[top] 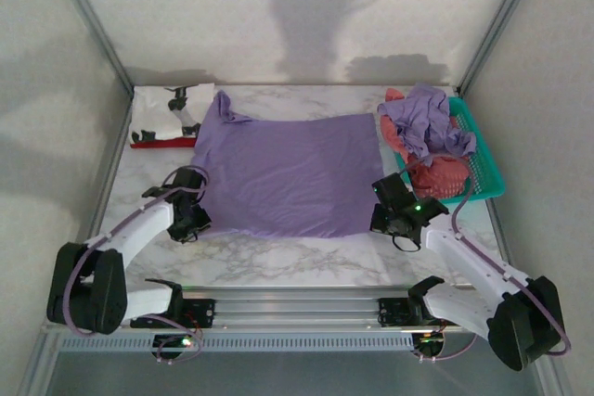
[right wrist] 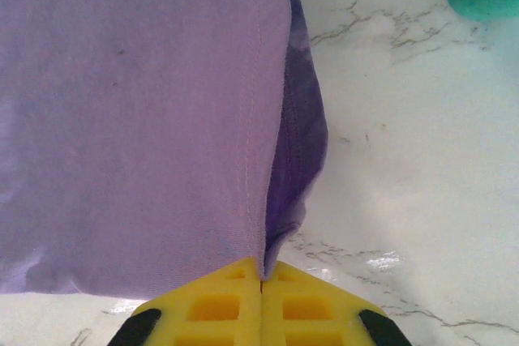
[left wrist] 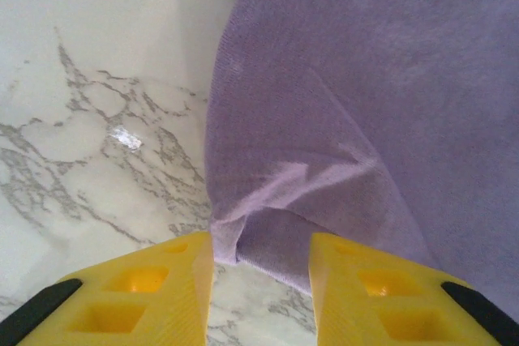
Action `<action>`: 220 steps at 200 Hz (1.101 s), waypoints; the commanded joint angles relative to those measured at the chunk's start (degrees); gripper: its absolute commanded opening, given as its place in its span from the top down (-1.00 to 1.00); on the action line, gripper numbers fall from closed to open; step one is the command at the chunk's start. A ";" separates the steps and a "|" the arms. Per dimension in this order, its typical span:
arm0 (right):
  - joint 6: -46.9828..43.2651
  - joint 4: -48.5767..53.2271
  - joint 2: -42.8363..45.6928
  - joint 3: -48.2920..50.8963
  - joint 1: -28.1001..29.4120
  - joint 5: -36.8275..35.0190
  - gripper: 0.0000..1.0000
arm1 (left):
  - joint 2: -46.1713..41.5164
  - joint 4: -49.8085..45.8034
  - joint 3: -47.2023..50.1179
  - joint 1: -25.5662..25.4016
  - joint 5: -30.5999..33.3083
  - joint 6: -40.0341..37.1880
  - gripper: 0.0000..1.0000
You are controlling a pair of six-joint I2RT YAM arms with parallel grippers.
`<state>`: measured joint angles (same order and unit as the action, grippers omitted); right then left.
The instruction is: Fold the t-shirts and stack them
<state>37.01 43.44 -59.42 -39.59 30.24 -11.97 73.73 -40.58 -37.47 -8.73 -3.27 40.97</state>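
White grey-veined marble table [top: 278, 261], lavender t-shirt [top: 288, 173], teal basket [top: 487, 166], seemingly coral cloth [top: 441, 176].

From above and behind its near edge, the whole marble table [top: 278, 257] is looked down on by the top external camera, which is faced toward the far wall. The wrist cameras are held close over the tabletop and aimed past yellow fingertips [left wrist: 138, 293]. The spread lavender t-shirt [top: 288, 173] is shared by all three views: its near left corner is seen from the left wrist, its near right corner from the right.
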 commanded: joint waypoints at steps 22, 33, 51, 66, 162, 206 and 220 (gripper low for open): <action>-0.58 3.32 1.41 -2.71 -0.74 -1.31 1.00 | 4.60 2.09 0.04 0.40 -0.42 -0.48 0.45; -0.39 3.73 1.67 -2.80 -0.79 -1.49 1.00 | 5.44 1.79 -0.52 0.50 0.44 -1.10 0.60; 0.47 4.59 2.64 -2.82 -0.75 -1.74 1.00 | 5.98 1.78 -1.05 0.46 0.46 -2.58 1.00; 1.00 5.49 3.64 -2.72 -0.78 -2.22 1.00 | 5.70 0.35 -2.25 0.47 0.87 -3.54 1.00; 5.43 10.06 6.56 -0.67 -0.52 -2.00 1.00 | -9.43 -12.42 -8.69 2.23 4.61 -4.58 1.00; 6.91 10.88 7.50 0.23 -0.10 -0.47 1.00 | -13.81 -16.67 -6.87 2.32 6.74 -4.37 1.00; 6.97 9.60 7.26 0.79 -0.05 0.75 1.00 | -15.10 -15.85 -5.32 2.32 5.54 -4.15 1.00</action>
<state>42.15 52.10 -52.73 -40.49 29.89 -12.62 61.49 -52.97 -45.04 -7.18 0.93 36.42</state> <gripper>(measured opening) 0.057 0.035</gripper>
